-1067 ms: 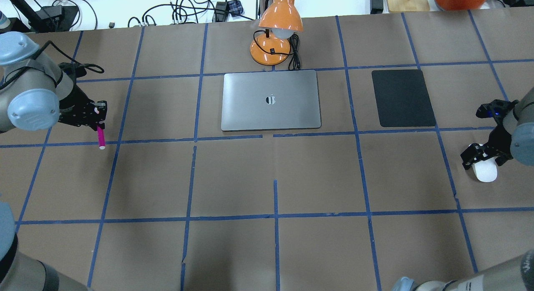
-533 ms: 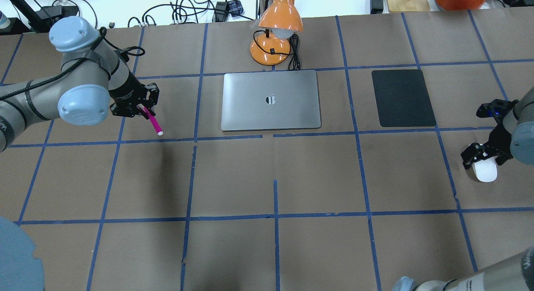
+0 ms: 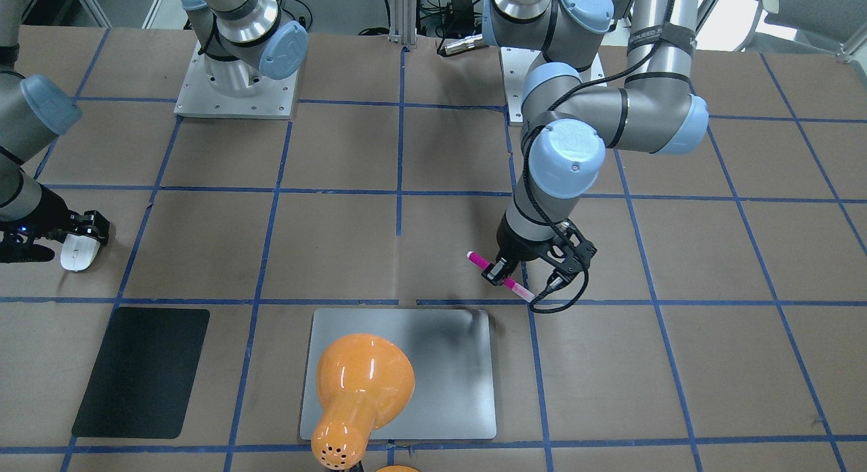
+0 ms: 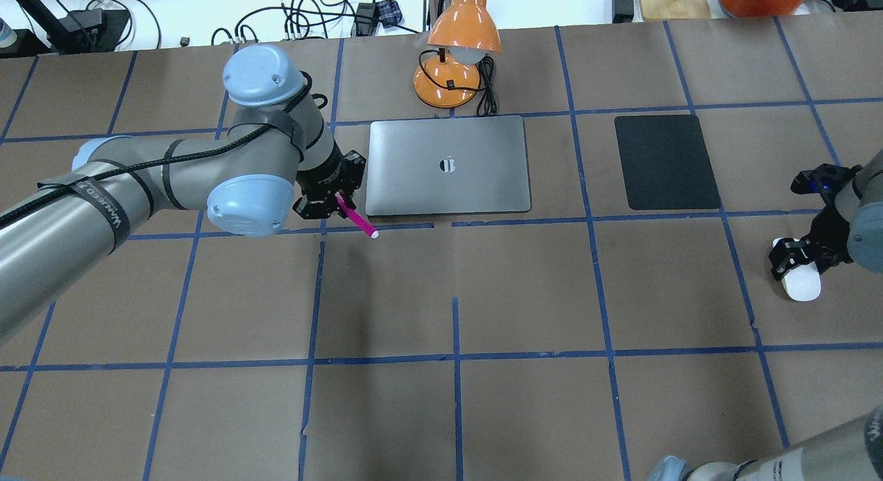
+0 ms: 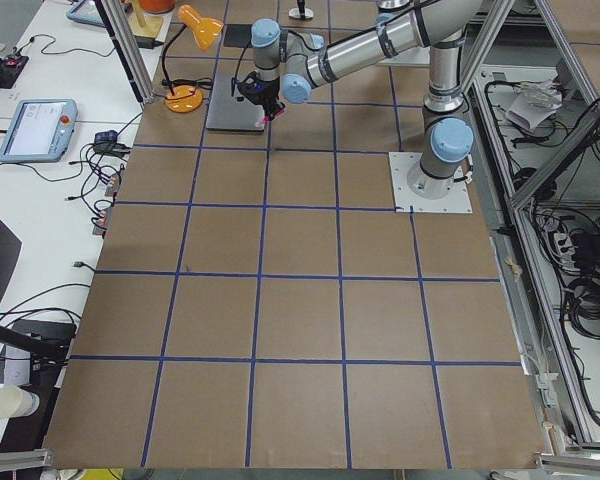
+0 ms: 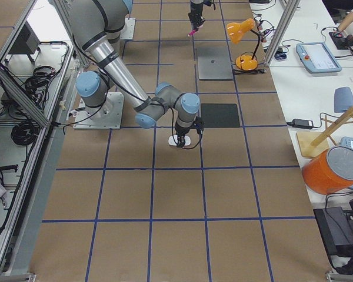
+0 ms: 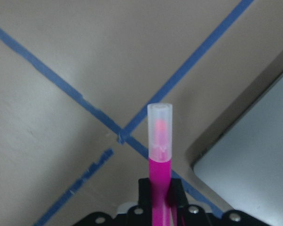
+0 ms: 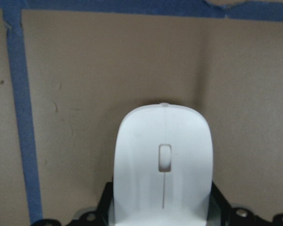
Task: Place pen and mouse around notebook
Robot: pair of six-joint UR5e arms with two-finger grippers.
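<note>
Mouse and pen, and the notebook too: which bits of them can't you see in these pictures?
- Pen: back end, left wrist view, hidden inside the left gripper and cut off by the bottom edge.
- Mouse: back end, right wrist view, cut off by the bottom edge at the right gripper.
- Notebook: part of the lid and of one edge, front-facing view, covered by the lamp.
- Pen's cap: too small in the left side view.

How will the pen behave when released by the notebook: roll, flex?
Likely rolls: the pen looks round and smooth, no clip showing, so release it low and flat. Probably stiff: it juts straight from the left gripper without sag. Probably light, being slim next to the notebook.
</note>
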